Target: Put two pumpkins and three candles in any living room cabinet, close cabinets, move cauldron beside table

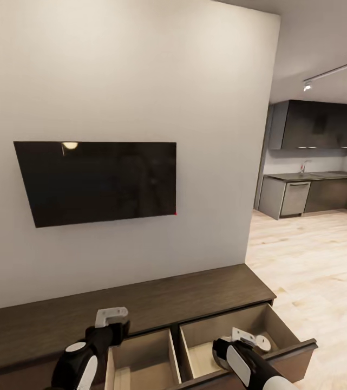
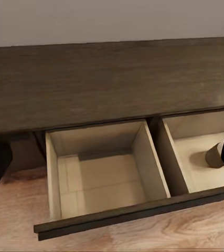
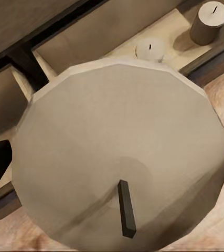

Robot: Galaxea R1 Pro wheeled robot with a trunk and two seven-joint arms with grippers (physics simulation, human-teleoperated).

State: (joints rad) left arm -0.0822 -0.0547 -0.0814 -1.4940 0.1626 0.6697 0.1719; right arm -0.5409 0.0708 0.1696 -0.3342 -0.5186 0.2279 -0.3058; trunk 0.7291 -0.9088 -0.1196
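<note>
The right gripper (image 1: 243, 337) is clamped on a candle (image 3: 119, 157) above the open right drawer (image 1: 281, 330); two candles (image 3: 149, 49) already stand inside; lower it clear of them before release. Left gripper (image 1: 111, 316) jaw state: cannot tell.

Left hand (image 1: 111, 316) raised, fingers downward, right hand (image 1: 242, 337) reaching forward, grasping a candle (image 3: 117, 157)

Wall-mounted black screen (image 1: 97, 181), distant kitchen counter (image 1: 314, 176)
</note>
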